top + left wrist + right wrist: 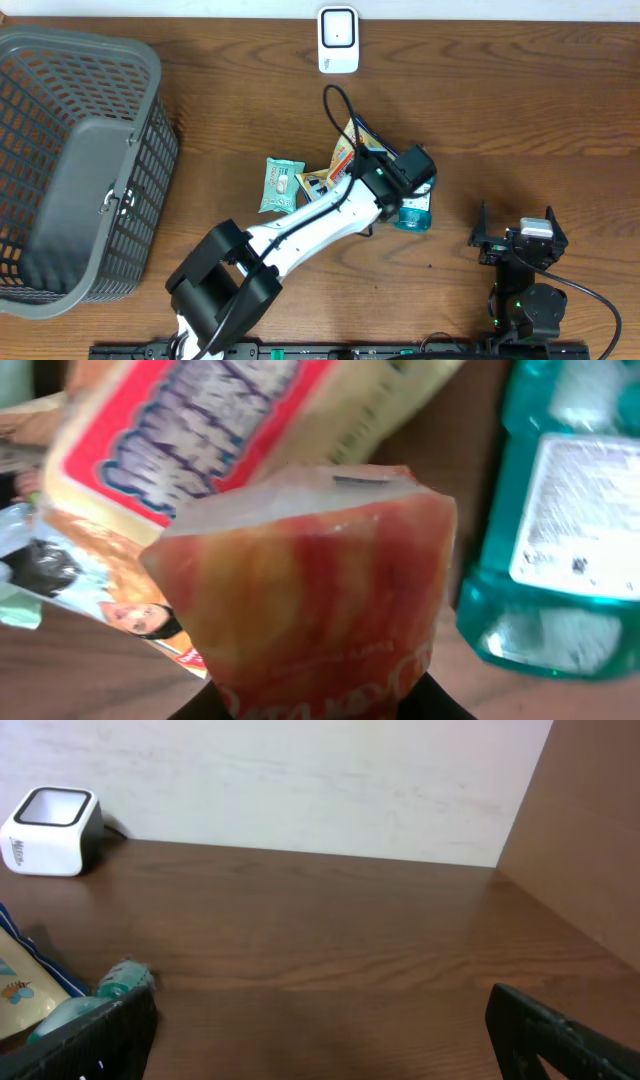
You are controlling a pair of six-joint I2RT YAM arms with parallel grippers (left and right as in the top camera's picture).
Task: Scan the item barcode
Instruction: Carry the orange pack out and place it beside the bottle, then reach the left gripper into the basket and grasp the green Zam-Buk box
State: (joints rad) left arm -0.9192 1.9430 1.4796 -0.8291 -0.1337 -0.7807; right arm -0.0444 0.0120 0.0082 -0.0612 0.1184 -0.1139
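red packet (310,600) lettering blurred, nothing legible

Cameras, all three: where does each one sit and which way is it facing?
Overhead: fixed above, looking straight down on the table, basket, scanner and item pile; left arm and right arm show.
Left wrist: rides the left gripper, close on the red-orange packet it grips, teal bottle beside; only dark fingertips show.
Right wrist: rides the right gripper, low, facing across the table toward the wall; its open fingers frame the bottom corners.
Shared: scanner in overhead and right wrist; teal bottle in all three.
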